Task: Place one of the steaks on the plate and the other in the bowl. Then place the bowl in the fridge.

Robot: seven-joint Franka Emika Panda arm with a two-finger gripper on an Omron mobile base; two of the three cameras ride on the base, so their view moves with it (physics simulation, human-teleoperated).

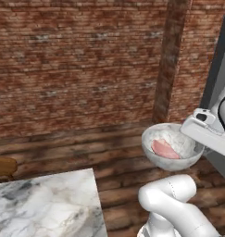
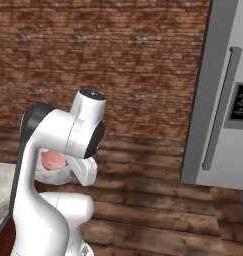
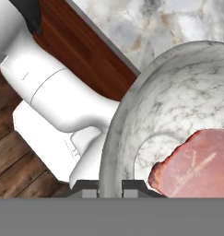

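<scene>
Bowl (image 1: 173,147) carried in air beside table (image 1: 44,203), steak (image 1: 164,149) inside; gripper (image 3: 109,184) clamped on bowl rim. Fridge (image 2: 220,100) door seen closed. Bowl to be kept level, swing slow; door to be opened first.

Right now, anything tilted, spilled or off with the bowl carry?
Nothing stands out. The bowl is in the air, roughly level, the gripper shut on its rim, with a steak lying inside. The fridge door is shut.
</scene>
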